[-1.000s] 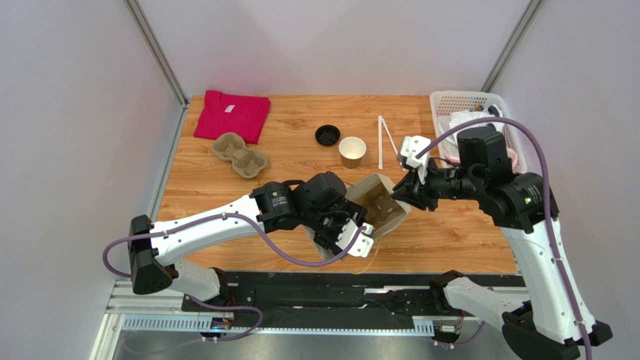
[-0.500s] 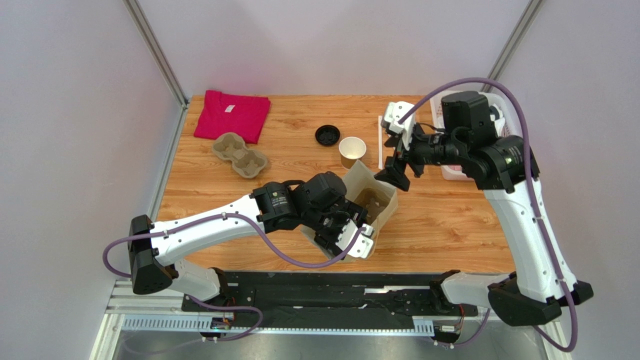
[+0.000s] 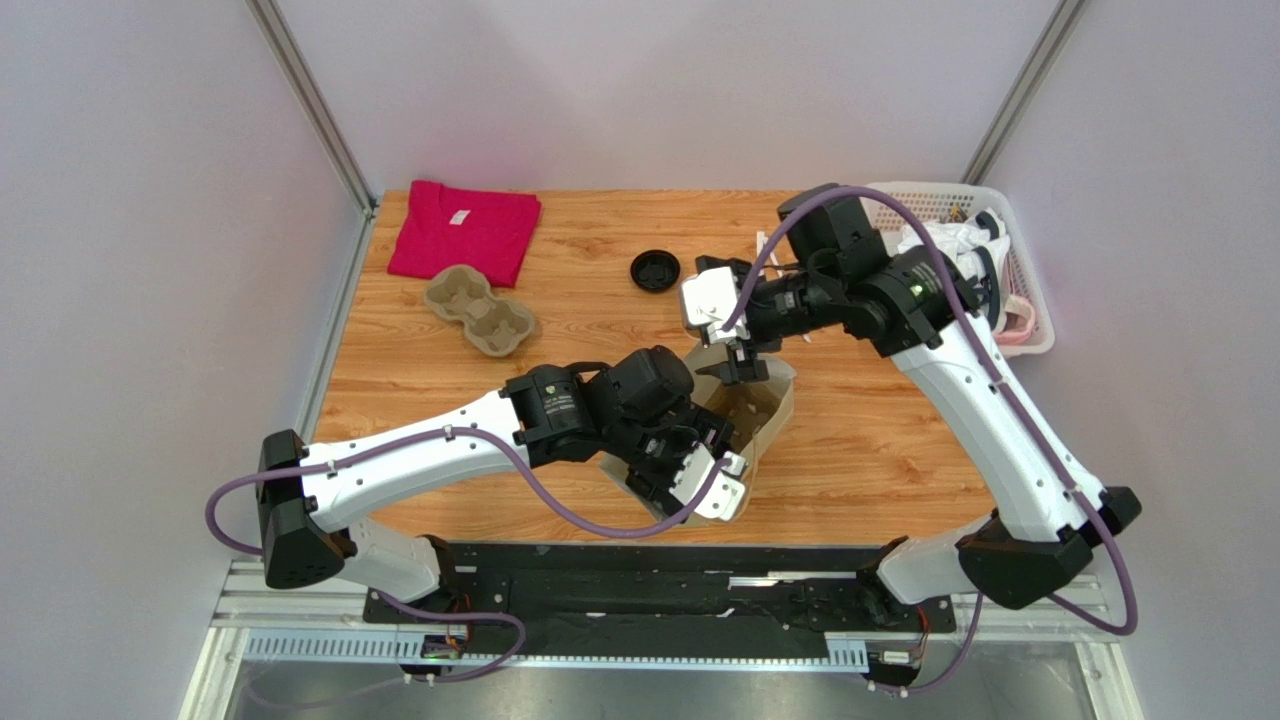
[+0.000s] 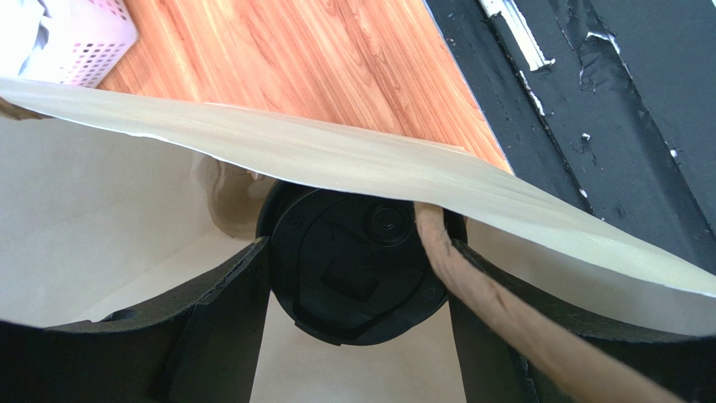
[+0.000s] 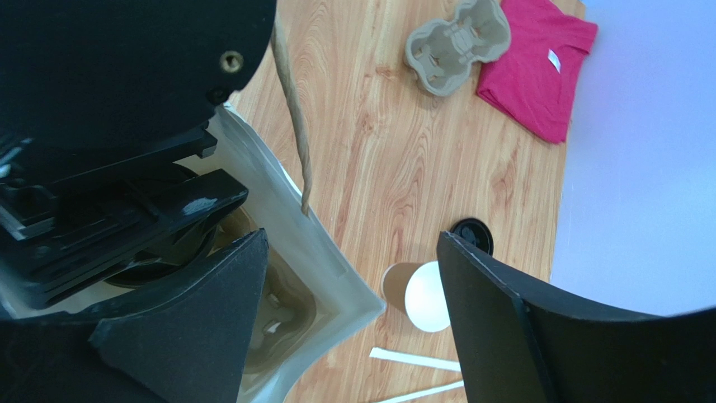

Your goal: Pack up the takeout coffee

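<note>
L: my left gripper (image 4: 355,290) clamped the takeout coffee (image 4: 336,252) inside the paper bag (image 4: 336,159) | bag rim close overhead; lid plain to left wrist, hidden from top | R: my right gripper (image 5: 349,252) spread above bag's far rim | bare table (image 3: 857,450) rightward

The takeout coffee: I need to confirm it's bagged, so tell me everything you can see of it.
Only the top of the takeout coffee shows, in the left wrist view: a round black plastic lid with a small round hole and a moulded recess, facing the camera. The cup below is hidden. It sits inside the pale paper bag, under its rim, between the fingers of the left gripper, which seem to press both its sides. A brown twine handle crosses its right edge.
</note>
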Motion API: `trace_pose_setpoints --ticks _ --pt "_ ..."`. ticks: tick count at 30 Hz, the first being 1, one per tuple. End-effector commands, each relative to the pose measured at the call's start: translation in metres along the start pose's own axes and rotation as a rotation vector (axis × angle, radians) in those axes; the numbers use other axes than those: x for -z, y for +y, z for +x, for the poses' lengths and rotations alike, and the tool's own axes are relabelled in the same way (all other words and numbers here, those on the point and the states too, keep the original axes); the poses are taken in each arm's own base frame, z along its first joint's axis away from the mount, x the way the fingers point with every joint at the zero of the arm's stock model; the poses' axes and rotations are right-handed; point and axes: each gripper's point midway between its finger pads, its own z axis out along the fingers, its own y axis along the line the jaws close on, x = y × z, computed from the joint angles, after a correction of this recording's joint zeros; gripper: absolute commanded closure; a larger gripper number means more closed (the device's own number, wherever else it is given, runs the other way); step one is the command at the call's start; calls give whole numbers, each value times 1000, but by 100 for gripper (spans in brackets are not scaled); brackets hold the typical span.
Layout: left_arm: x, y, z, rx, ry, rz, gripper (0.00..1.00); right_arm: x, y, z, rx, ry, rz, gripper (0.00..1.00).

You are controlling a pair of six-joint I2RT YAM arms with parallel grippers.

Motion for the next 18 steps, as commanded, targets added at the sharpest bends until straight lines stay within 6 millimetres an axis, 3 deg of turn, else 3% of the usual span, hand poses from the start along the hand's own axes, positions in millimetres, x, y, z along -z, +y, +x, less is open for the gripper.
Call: trace_pose_setpoints --ticks 1,7,18 --pt "15 2 -16 -32 -50 -17 83 -17 -7 -12 155 -58 -52 24" --pt "17 3 -13 -26 -36 -34 83 -32 7 0 191 -54 -153 36" --pt "22 3 -5 -13 -9 -40 83 -35 42 19 178 -32 -276 56"
